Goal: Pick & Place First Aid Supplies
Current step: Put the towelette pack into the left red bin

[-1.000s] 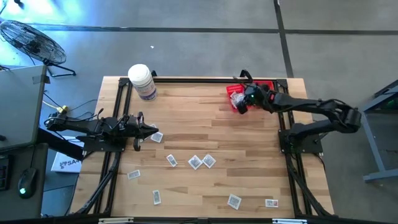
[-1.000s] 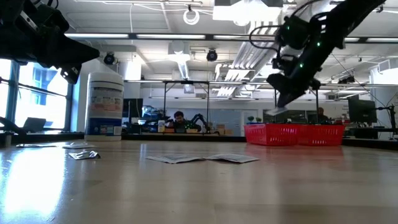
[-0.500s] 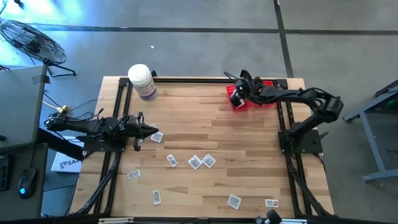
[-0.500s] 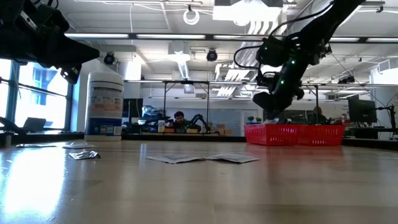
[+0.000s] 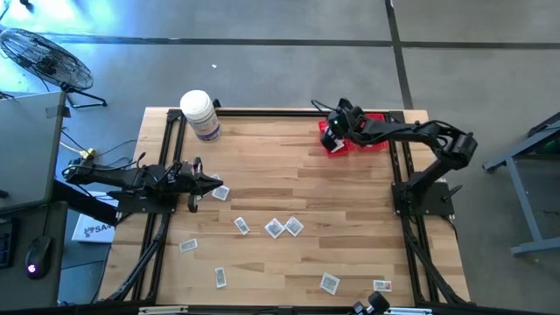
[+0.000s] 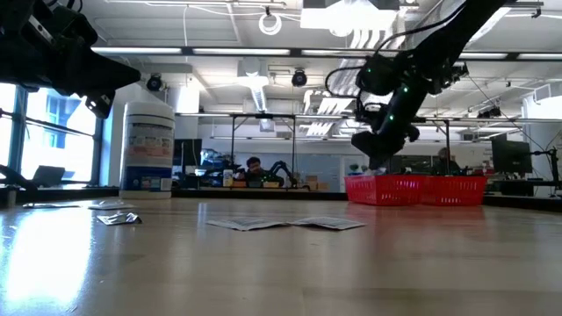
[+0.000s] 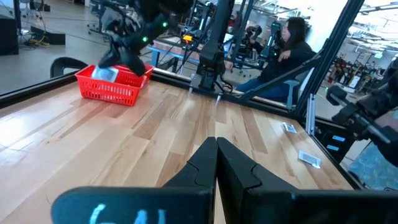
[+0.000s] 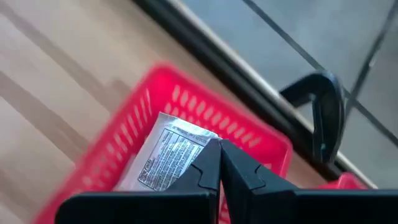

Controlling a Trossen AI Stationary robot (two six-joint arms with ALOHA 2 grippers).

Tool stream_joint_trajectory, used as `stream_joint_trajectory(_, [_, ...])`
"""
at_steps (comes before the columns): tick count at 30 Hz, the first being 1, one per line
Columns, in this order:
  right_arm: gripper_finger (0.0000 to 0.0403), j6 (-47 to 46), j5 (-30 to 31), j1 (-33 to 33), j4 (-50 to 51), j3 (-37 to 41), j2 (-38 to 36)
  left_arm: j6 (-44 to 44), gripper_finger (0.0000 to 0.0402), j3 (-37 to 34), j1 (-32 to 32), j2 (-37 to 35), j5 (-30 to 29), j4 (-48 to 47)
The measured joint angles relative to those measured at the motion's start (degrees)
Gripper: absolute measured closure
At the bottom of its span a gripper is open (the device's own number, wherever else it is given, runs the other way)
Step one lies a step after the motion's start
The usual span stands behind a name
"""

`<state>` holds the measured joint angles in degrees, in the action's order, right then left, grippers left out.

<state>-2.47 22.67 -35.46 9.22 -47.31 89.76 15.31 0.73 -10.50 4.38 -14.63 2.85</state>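
Nearest your edge of the table (image 5: 350,262), loose packets (image 5: 329,283) lie scattered across the wood, with a small cluster (image 5: 283,227) toward the middle and one packet (image 5: 219,192) just beside the left gripper (image 5: 213,184), which waits well above the table's left side with its fingers pressed together. Farther off, at the far right corner, the right gripper (image 5: 331,133) hangs over the red basket (image 8: 186,106); its fingers are also pressed together, and a packet (image 8: 165,158) lies inside the basket directly beyond their tips. You cannot tell from these views whether the fingertips touch or pinch that packet. Judge the step as the drop-off: confirm the packet rests fully within the basket walls, then lift the gripper straight up so that it does not catch the mesh rim or drag the basket. The right arm reaches from its base at the right edge across toward the far rail, wrist angled downward. The white bottle (image 5: 200,115) stands at the far left corner.
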Motion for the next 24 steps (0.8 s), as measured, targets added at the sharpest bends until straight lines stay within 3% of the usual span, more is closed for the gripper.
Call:
stream_joint_trajectory(5, [0.0390, 0.1, 1.0, -0.1, -0.1, 0.4, 0.9, 0.0, 0.0401, 0.0, 0.0, 0.0, 0.0, 0.0])
stream_joint_trajectory(12, [0.0338, 1.0, 1.5, -0.1, -0.1, 0.3, 0.8, 0.0, 0.0401, 0.0, 0.0, 0.0, 0.0, 0.0])
stream_joint_trajectory(17, [0.0315, 1.3, 1.8, 1.5, 4.2, -1.6, -3.4, 0.0, 0.0401, 0.0, 0.0, 0.0, 0.0, 0.0])
stream_joint_trajectory(24, [0.0315, 1.3, -10.5, 13.4, 5.4, -1.8, -9.8, 0.0, 0.0401, 0.0, 0.0, 0.0, 0.0, 0.0])
